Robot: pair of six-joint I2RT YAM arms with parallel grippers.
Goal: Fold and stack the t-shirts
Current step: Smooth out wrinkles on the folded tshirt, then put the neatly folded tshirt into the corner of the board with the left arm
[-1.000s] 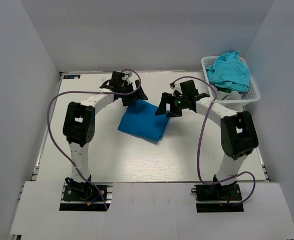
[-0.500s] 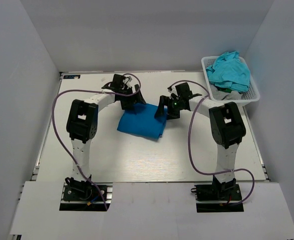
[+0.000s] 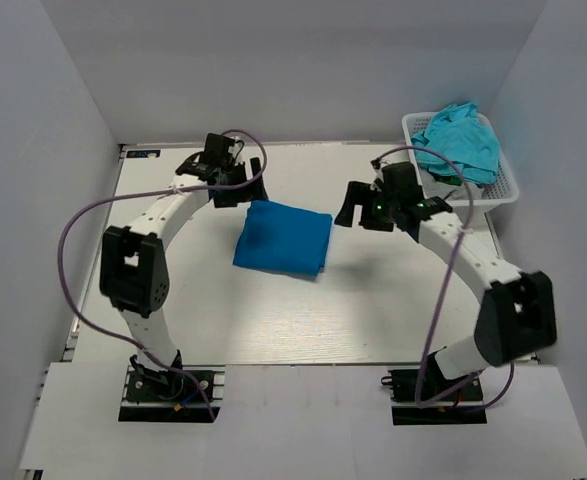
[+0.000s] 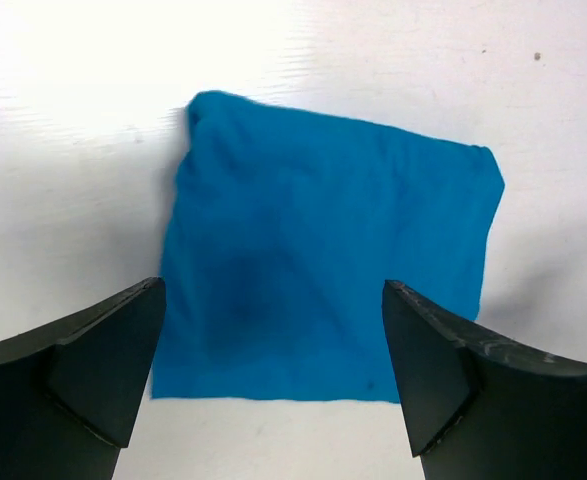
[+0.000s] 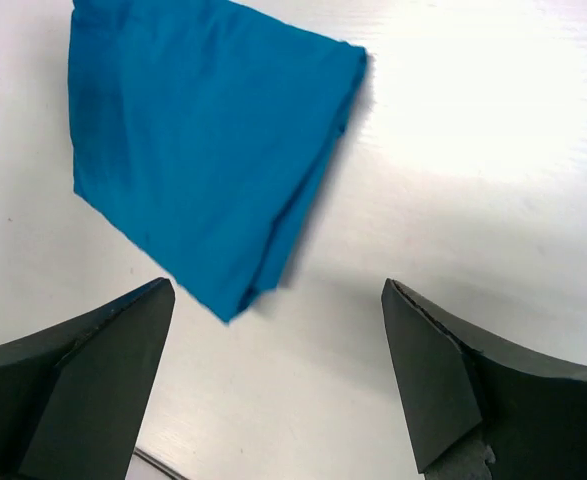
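Both released, left tool [image 4: 273, 385] and right tool [image 5: 278, 385] are backing off the folded blue shirt [image 3: 283, 238]. The right one is drawing back to the right, clear of the shirt.

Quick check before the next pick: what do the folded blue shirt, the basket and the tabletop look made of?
Blue t-shirt: soft matte fabric, likely cotton knit; faint creases and limp layered edges. Basket: rigid white lattice, probably plastic, with regular openings. Table: pale, smooth, slightly glossy board, perhaps laminate; glare patches show in the wrist views.
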